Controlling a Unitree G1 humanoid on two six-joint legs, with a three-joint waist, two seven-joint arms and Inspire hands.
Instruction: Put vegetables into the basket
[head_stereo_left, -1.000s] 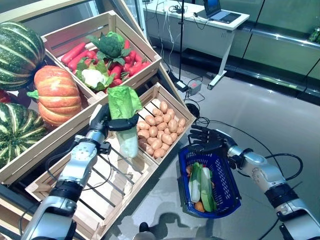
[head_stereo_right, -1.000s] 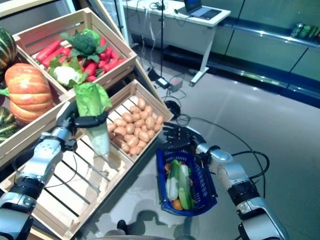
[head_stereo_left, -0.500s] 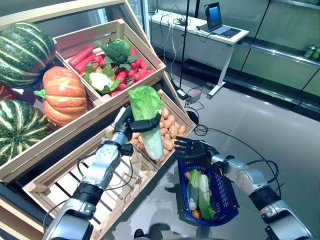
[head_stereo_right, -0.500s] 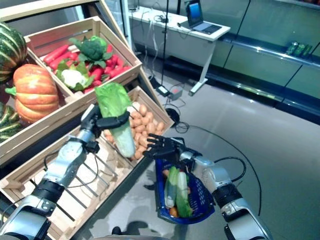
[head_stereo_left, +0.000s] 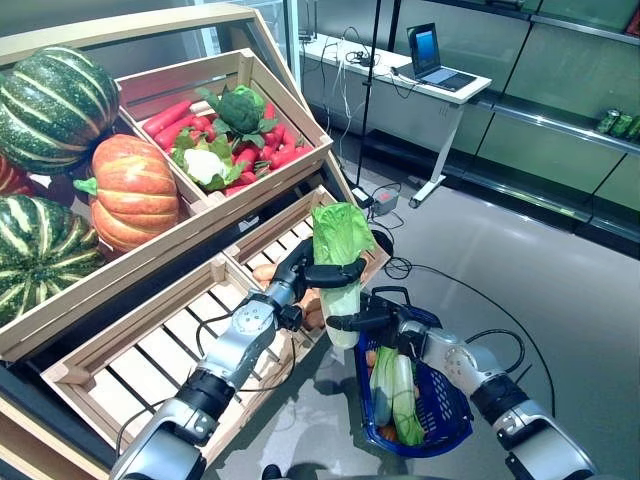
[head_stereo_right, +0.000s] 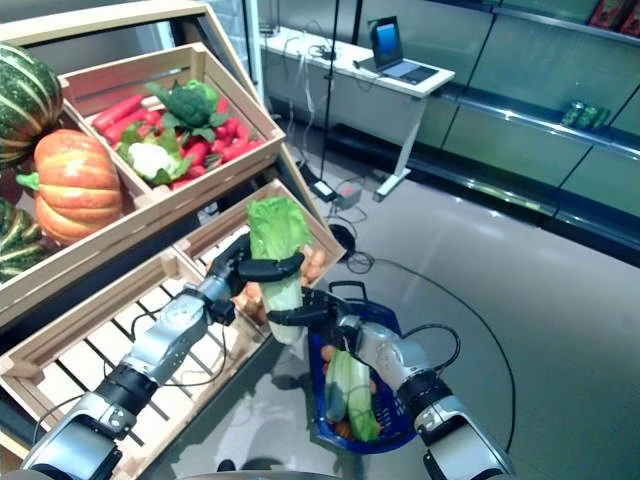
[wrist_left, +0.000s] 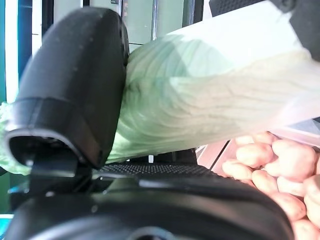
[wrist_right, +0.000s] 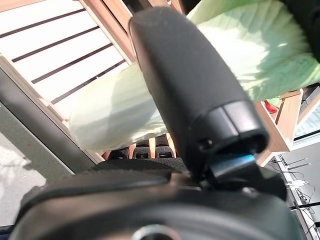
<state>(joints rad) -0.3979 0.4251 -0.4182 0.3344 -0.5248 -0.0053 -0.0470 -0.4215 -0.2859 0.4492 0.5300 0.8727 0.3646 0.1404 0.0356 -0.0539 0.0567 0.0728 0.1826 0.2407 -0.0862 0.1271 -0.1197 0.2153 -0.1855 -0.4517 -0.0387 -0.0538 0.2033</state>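
My left hand (head_stereo_left: 298, 280) is shut on a pale green cabbage (head_stereo_left: 340, 242) and holds it upright at the far-left rim of the blue basket (head_stereo_left: 448, 398). The left wrist view shows the thumb (wrist_left: 75, 85) pressed against the cabbage (wrist_left: 210, 100). My right hand (head_stereo_left: 385, 320) is open at the basket's rim, its straight fingers touching the cabbage's white lower end. In the right wrist view its thumb (wrist_right: 190, 90) lies across the cabbage (wrist_right: 115, 110). Long green and white vegetables (head_stereo_left: 395, 385) and an orange one (head_stereo_left: 385, 432) lie in the basket.
The wooden stand with slanted crates (head_stereo_left: 130, 340) fills the left side; its potato crate (head_stereo_left: 312, 312) is right beside my left hand. A desk with a laptop (head_stereo_left: 405, 75) stands at the back. Grey floor (head_stereo_left: 560, 290) lies to the right of the basket.
My left hand has carried the cabbage rightward from above the potato crate to the basket's rim. My right hand has come up against the cabbage's lower end. The camera has shifted.
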